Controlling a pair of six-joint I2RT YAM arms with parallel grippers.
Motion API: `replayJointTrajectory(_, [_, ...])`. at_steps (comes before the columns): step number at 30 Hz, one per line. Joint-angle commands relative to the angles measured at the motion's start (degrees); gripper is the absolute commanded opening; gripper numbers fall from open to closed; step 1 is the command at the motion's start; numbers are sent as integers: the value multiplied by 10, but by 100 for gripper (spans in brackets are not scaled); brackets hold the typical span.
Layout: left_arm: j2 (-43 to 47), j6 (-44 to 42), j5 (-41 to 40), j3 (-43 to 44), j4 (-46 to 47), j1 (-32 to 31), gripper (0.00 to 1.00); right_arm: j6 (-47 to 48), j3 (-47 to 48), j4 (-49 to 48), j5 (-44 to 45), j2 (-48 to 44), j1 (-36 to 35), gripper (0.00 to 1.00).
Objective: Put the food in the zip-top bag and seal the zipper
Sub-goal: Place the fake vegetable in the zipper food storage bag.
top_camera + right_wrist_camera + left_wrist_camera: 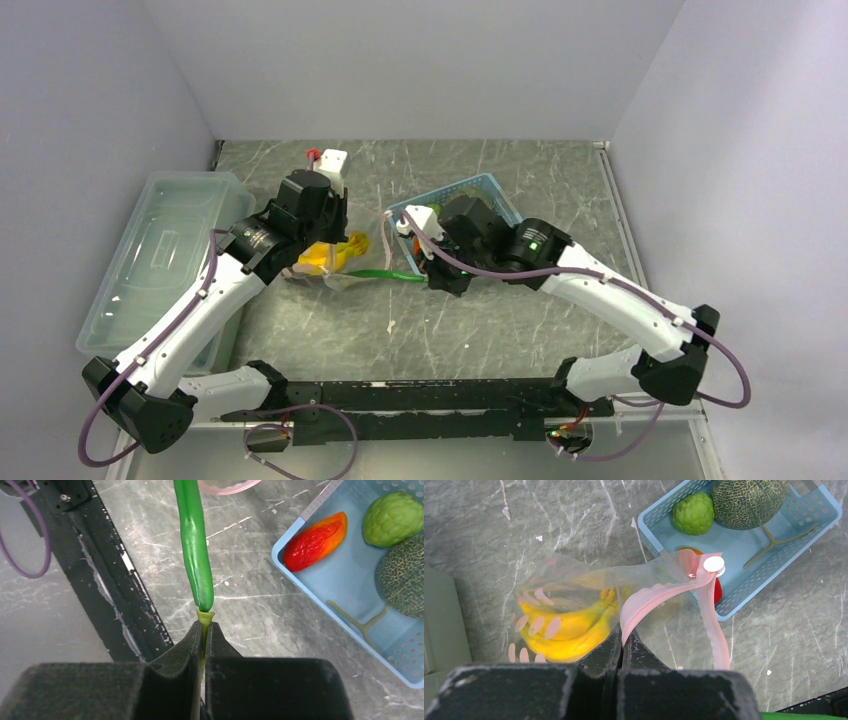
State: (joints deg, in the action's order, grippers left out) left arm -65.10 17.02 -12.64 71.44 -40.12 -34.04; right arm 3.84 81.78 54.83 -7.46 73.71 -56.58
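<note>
Judging from how things lie, the task is in its early part: only the yellow banana (569, 630) is inside the zip-top bag (574, 577), which lies on the table just beside the light-blue basket (734, 555), on the side toward the left arm. The left gripper (622, 640) is clenched on the zipper (659, 592), holding the pink strip up so that the mouth gapes toward the basket. The right gripper (204, 627) is pinched tight on the pale stem of the thin green vegetable (195, 545), which hangs clear of the table just outside the basket's near corner, its far tip pointing at the pink mouth but not yet in it. Three pieces lie in the basket, untouched: the lime-green fruit (694, 514), the dark green round fruit (749, 500) and the red-orange fruit (315, 541). So one item is bagged, one is on its way, and at least three are left to carry over. After that the zipper, now wide apart and curled, must be laid flat and pressed closed along its whole length.
</note>
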Motion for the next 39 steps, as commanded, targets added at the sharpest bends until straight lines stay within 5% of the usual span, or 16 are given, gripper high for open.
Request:
replayJointTrajectory(1, [4,-9,16,10,11,2,0,27,44,-33,33,35,-10,0])
replayJointTrajectory(14, [3,-8,20,9,11,2,0,50,152,-35,70,158,-16,0])
replayJointTrajectory(27, [9,-9,31,11,12,2,0,27,179,35,191,111,-43,0])
replayJointTrajectory(39, [16,-8,31,11,13,2,0,19,274,137,259,179,-88,0])
